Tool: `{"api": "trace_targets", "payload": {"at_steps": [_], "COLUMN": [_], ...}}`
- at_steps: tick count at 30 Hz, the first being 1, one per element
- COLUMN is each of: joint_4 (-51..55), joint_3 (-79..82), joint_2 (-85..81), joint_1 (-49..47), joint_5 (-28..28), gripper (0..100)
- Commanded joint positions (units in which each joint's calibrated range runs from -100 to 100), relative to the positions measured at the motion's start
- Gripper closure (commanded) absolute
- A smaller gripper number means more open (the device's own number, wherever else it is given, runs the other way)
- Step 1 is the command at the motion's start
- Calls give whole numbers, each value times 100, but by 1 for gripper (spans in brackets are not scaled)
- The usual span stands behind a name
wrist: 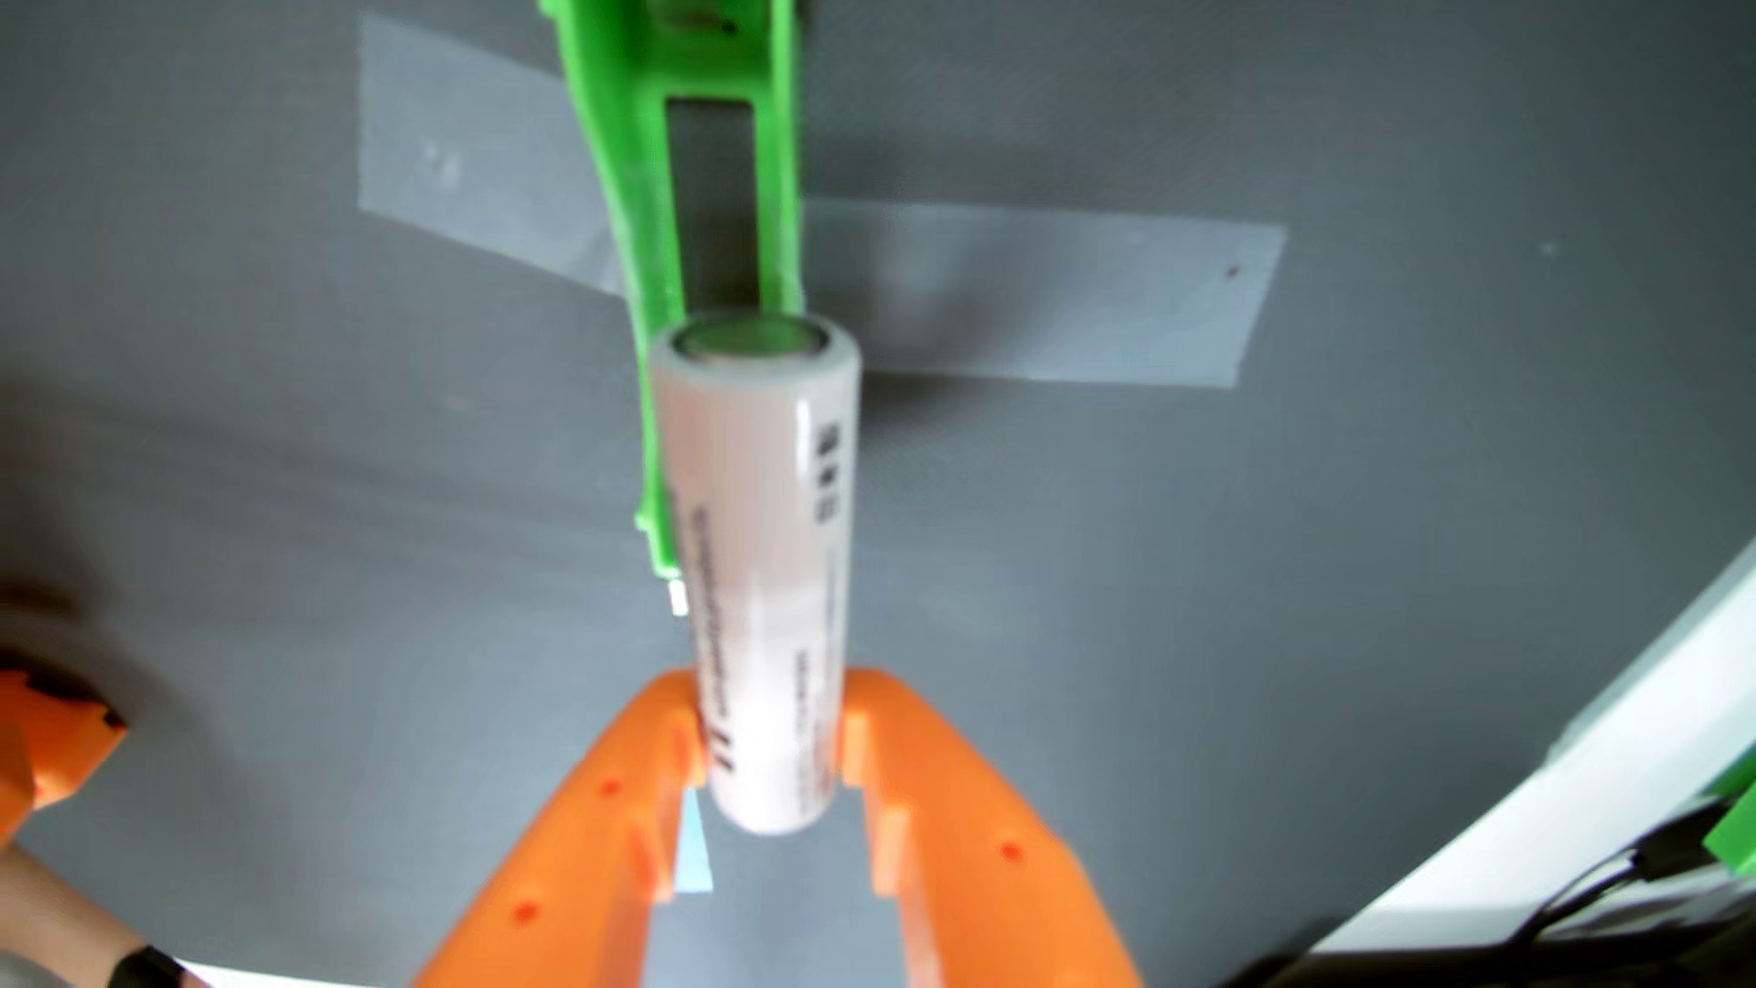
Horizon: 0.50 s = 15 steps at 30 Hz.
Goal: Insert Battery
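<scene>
The orange gripper (772,750) comes up from the bottom edge of the wrist view, and its two fingers are pinched onto the lower part of a white cylindrical battery (760,570). The left finger (608,807) and the right finger (960,807) press the cell from either side, so its bottom end pokes out just below the pads while most of its length stands clear beyond the fingertips. The battery runs nearly straight up the picture, with dark printing along its wrap (too blurred to read) and a flat metal end cap facing away from the wrist.

That far end meets the near end of a bright green holder (646,237), a long open frame with a slot down its middle through which the grey surface shows. The battery covers the lower part of the holder's right rail; the left rail runs down along the battery's left side. Whether the cell is already seated in the slot or only above it, I cannot tell from here.

Strips of pale grey tape (1045,294) cross under the holder, fixing it to the grey table (1330,589). At the right edge sits a white surface (1558,836) with a black cable (1615,879) trailing across it, and another orange part (47,731) shows at the far left.
</scene>
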Motion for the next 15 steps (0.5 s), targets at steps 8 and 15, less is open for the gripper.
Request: {"api": "trace_targets", "payload": {"at_steps": [8, 15], "joint_4": [-32, -32], "joint_3": [-79, -79], "joint_2": [-88, -46], "joint_1": [-82, -82], "joint_5": [-2, -100], "gripper": [98, 98]}}
